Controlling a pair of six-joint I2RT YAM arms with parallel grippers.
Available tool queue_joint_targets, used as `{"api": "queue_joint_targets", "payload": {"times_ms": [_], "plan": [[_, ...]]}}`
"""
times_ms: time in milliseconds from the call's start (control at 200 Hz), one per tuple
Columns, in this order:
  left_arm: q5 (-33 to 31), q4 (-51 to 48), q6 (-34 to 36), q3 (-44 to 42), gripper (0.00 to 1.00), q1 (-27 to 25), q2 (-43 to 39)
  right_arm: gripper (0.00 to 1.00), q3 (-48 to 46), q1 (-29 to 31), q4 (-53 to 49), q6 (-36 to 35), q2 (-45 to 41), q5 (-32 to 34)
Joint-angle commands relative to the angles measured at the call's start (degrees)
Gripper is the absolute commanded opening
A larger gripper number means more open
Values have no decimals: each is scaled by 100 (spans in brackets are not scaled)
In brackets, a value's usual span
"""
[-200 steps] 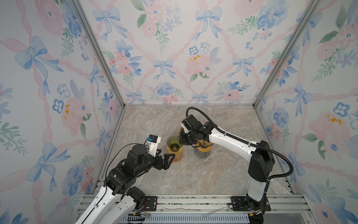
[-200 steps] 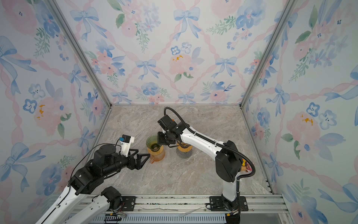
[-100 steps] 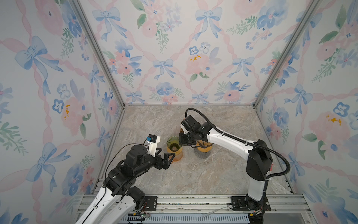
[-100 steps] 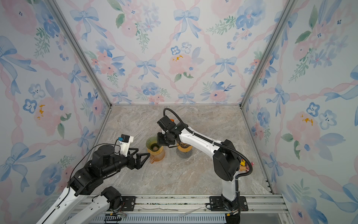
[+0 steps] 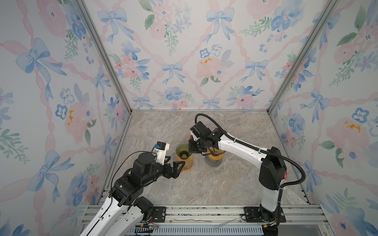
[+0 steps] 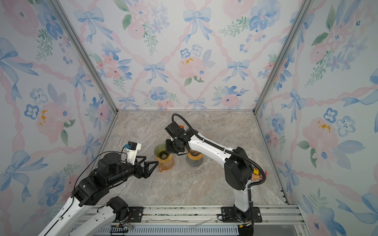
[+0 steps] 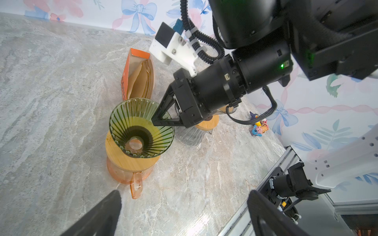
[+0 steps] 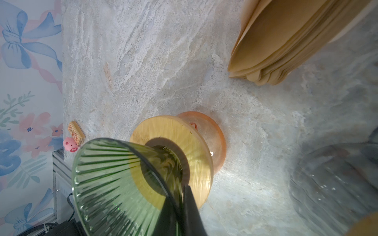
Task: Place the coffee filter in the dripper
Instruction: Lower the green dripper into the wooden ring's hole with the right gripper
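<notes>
The green ribbed glass dripper (image 5: 182,150) (image 6: 161,151) (image 7: 141,126) (image 8: 114,173) sits on a wooden collar atop an orange glass carafe (image 7: 122,173) (image 5: 187,164). Its cone is empty. My right gripper (image 7: 155,121) (image 8: 180,190) (image 5: 192,150) is shut on the dripper's wall at the rim, one finger inside and one outside. A stack of brown coffee filters (image 7: 141,81) (image 8: 286,40) stands in an orange box (image 7: 125,81) behind the dripper. My left gripper (image 7: 184,196) (image 5: 176,161) (image 6: 151,160) is open and empty, well above the carafe's handle (image 7: 136,186).
A clear ribbed glass vessel (image 7: 190,137) (image 8: 337,183) with a wooden top (image 5: 213,157) stands right beside the carafe, under the right arm. Small toys (image 7: 258,126) (image 8: 71,144) lie by the side walls. The metal rail (image 5: 204,212) runs along the front edge.
The right wrist has barely moved, still closed on the dripper. The left arm and the carafe have not visibly moved.
</notes>
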Motion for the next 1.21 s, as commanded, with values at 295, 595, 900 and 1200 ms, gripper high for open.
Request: {"api": "queue_joint_targets", "payload": {"times_ms": [295, 595, 900, 1200], "plan": [[66, 96, 56, -64, 98, 31, 30, 8, 41, 51, -200, -61, 15, 192], [72, 95, 53, -64, 98, 32, 141, 10, -147, 51, -31, 32, -128, 160], [65, 95, 48, -64, 98, 31, 152, 13, -59, 51, -31, 9, -139, 168], [84, 95, 53, -64, 98, 33, 179, 16, -58, 67, -13, 5, -165, 159]]}}
